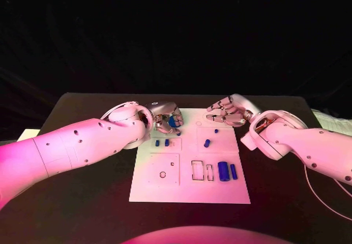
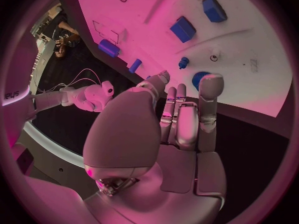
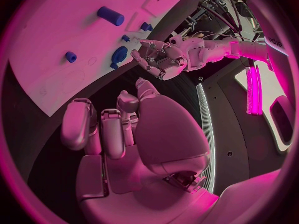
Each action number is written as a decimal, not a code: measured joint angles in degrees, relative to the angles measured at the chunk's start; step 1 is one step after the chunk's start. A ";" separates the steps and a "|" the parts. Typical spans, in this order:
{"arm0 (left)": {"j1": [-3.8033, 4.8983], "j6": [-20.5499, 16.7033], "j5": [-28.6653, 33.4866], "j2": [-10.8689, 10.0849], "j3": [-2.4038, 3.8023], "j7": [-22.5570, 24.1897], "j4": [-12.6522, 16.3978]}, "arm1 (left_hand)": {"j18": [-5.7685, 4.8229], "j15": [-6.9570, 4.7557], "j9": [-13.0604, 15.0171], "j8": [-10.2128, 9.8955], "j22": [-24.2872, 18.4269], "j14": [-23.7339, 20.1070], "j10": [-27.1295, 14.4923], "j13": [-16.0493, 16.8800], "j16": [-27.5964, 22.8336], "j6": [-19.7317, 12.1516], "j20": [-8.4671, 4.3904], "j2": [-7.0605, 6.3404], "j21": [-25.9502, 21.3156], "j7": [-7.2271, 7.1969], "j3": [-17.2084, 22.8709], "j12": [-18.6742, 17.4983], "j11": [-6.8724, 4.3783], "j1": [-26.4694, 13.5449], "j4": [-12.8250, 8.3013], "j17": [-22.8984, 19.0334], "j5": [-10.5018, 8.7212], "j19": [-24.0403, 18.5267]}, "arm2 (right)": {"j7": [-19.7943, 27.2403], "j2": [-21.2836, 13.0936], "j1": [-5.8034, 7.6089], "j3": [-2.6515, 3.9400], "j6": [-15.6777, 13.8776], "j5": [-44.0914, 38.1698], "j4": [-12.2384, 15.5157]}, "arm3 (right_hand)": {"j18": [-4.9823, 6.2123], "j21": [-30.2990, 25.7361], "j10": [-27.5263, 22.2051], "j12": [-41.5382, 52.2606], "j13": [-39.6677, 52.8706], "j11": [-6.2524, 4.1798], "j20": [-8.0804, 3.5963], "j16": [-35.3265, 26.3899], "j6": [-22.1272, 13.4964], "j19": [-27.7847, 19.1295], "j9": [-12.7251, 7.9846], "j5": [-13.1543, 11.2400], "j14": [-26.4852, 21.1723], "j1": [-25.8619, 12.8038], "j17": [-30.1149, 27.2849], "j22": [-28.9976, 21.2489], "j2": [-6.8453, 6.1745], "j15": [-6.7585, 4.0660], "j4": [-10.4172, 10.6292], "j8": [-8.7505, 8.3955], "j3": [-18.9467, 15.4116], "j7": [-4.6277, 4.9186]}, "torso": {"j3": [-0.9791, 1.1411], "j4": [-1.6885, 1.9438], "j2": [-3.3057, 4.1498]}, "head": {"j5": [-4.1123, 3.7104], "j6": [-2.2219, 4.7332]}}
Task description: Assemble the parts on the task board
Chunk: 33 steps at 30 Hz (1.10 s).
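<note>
**Both hands hovering at the far end of the board**

While the left hand (image 1: 166,118) is hanging over a round blue part (image 1: 173,122) with fingers loosely spread and gripping nothing, the right hand (image 1: 228,113) is waiting beside it, fingers curled inward on nothing. A clumsy reach is likely risking nudging that small part out of place. The white board (image 1: 187,190) is lying mid-tabletop (image 1: 88,213), carrying blue blocks (image 1: 223,171) and pegs (image 1: 208,143).
</note>
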 measured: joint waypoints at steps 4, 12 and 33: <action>-0.04 0.99 -2.66 1.22 -0.03 -1.30 -1.01 | -0.01 0.00 -0.60 -0.04 1.58 0.00 0.97 -1.25 0.55 1.34 0.00 0.20 2.42 -0.13 0.11 -0.42 -0.05 -0.31 -0.11 0.29 0.00 0.61 | 0.04 0.08 0.00 0.00 0.00 0.01 0.03 | 0.00 0.00 0.00 0.00 0.00 0.00 0.00 0.00 0.00 0.00 0.00 0.00 0.00 0.00 0.00 0.00 0.00 0.00 0.00 0.00 0.00 0.00 | -0.01 -0.07 0.05 | 0.09 0.09; -0.07 3.48 -5.61 2.85 -0.05 -3.67 -2.84 | -0.89 -0.13 -1.07 -0.49 3.40 0.13 2.34 -2.24 0.73 2.64 -0.30 0.26 5.25 -0.23 0.52 -0.69 -0.31 -0.37 -0.36 -0.18 0.00 1.33 | 0.07 0.08 0.00 0.00 0.00 0.02 0.09 | 0.00 0.00 0.00 0.00 0.00 0.00 0.00 0.00 0.00 0.00 0.00 0.35 0.00 0.00 0.01 0.00 0.00 0.00 0.00 0.00 0.00 0.00 | -0.01 -0.24 0.16 | 0.14 0.04; -0.31 6.88 -7.46 5.11 -0.09 -5.21 -5.39 | -0.88 -0.20 -1.82 -1.14 6.04 0.20 4.70 -3.63 0.73 4.07 -0.56 0.49 9.07 -0.42 1.83 -1.35 -0.83 -0.59 -1.20 -1.78 -0.21 2.39 | 0.15 0.24 0.00 0.00 0.00 0.04 0.22 | 0.00 0.00 0.01 0.00 0.01 0.00 0.00 0.00 0.00 0.00 0.00 0.35 0.00 0.00 0.04 0.00 0.00 0.00 0.00 0.00 0.00 0.00 | -0.04 -0.14 0.07 | -0.14 -0.43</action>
